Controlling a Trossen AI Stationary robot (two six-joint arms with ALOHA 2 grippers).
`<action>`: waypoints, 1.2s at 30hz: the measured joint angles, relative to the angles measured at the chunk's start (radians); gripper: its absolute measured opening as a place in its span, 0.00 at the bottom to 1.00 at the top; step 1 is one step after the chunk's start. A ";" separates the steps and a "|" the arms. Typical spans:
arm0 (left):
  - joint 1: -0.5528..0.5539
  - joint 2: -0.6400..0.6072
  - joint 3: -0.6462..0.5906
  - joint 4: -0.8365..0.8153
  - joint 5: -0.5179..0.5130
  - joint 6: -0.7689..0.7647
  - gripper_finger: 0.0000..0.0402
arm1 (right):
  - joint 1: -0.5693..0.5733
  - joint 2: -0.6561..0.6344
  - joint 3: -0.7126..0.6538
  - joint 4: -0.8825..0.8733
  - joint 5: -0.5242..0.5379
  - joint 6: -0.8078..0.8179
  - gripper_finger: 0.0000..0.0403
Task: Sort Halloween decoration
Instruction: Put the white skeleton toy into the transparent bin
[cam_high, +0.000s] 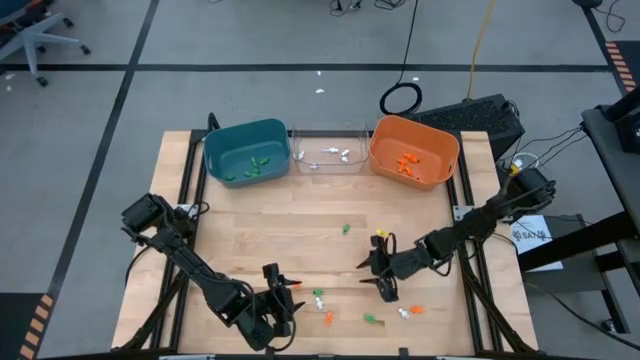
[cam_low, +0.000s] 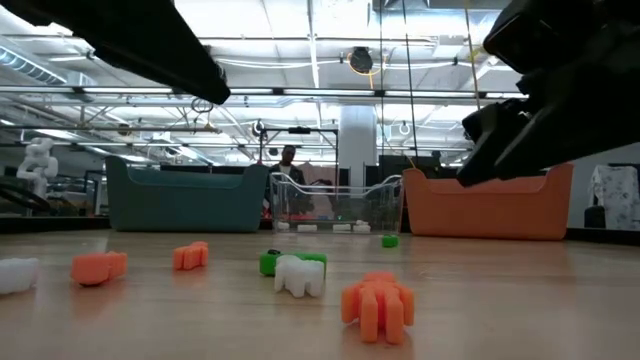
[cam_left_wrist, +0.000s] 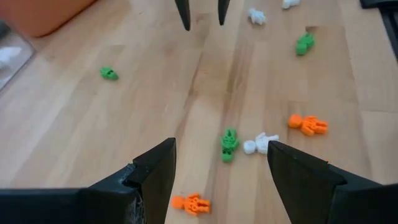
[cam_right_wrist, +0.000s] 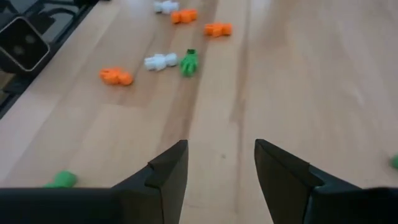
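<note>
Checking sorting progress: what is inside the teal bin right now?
From above, the teal bin holds several small green trinkets on its floor. From table height its wall hides them.

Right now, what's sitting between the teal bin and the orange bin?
High view: a clear bin fills the gap between the teal bin and the orange bin, holding a few white trinkets.

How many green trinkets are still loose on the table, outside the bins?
3. One green trinket lies in the middle of the table, one beside a white trinket, one near the front edge. The arms may hide more.
</note>
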 joint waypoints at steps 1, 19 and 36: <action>-0.001 0.000 0.000 0.002 0.004 -0.002 0.62 | 0.007 0.005 0.011 -0.023 -0.002 0.006 0.42; -0.006 0.000 0.000 0.016 0.031 -0.002 0.62 | 0.228 0.014 0.252 -0.702 -0.028 0.201 0.42; -0.006 0.000 0.000 0.028 0.031 -0.001 0.62 | 0.228 0.038 0.251 -0.760 0.006 0.275 0.34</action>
